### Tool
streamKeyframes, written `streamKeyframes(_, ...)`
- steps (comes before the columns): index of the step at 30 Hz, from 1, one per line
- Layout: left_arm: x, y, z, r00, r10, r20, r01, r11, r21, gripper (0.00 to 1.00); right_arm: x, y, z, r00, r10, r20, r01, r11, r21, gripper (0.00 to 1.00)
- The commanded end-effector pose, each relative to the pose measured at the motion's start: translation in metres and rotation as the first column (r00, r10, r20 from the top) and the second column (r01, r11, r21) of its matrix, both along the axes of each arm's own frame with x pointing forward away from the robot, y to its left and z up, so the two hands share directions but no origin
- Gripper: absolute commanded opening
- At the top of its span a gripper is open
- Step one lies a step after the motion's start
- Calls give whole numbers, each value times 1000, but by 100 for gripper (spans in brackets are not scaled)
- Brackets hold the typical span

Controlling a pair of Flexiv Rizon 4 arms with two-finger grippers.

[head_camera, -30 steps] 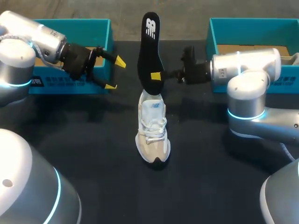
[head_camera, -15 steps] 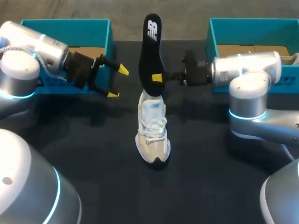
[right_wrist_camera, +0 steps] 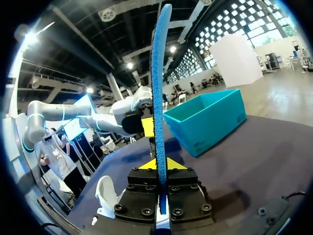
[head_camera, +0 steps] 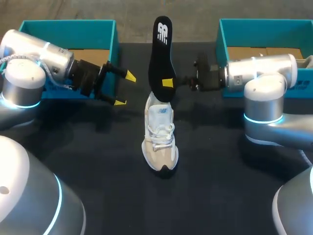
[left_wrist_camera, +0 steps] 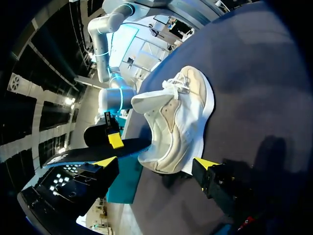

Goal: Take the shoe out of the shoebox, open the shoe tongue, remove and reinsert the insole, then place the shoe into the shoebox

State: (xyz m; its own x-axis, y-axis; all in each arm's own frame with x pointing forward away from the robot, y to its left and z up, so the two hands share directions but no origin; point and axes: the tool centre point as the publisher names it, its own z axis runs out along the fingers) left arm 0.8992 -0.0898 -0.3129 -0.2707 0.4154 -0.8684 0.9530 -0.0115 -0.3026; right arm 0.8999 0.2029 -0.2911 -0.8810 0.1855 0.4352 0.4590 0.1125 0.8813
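Observation:
A beige and white shoe [head_camera: 159, 137] stands upright on the black table, toe toward the front edge. Directly above its heel, my right gripper [head_camera: 167, 83] is shut on the lower end of a black insole [head_camera: 160, 58], which it holds upright and edge-on in the air. In the right wrist view the insole [right_wrist_camera: 157, 98] rises from between the closed yellow tips of that gripper [right_wrist_camera: 159, 166], with the shoe [right_wrist_camera: 107, 193] below. My left gripper [head_camera: 124, 89] hangs open and empty to the left of the insole. In its wrist view the shoe [left_wrist_camera: 178, 127] lies ahead of the spread left gripper [left_wrist_camera: 155, 164].
One teal shoebox [head_camera: 68, 34] sits at the back left behind my left arm, and another [head_camera: 264, 29] at the back right behind my right arm. Bare black table [head_camera: 161, 205] lies in front of the shoe.
My left gripper has moved to the right, closer to the insole and shoe, staying open. The right gripper has shifted the insole slightly to the right. The shoe has not moved.

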Motion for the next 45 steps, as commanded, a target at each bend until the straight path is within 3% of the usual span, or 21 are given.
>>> streamKeyframes(1,5,-1,-1,1000,-6,-3,6,1000,2,100,2,3,-2,1000,9,-3,-9,1000,1,0)
streamKeyframes(37,12,-5,-3,1000,11,-21,-11,1000,-23,100,-15,10,-24,999,21,-43,-21,1000,-2,0)
streamKeyframes(45,12,-5,-3,1000,11,-21,-11,1000,-23,100,-14,10,-18,999,17,-39,-17,1000,-2,0)
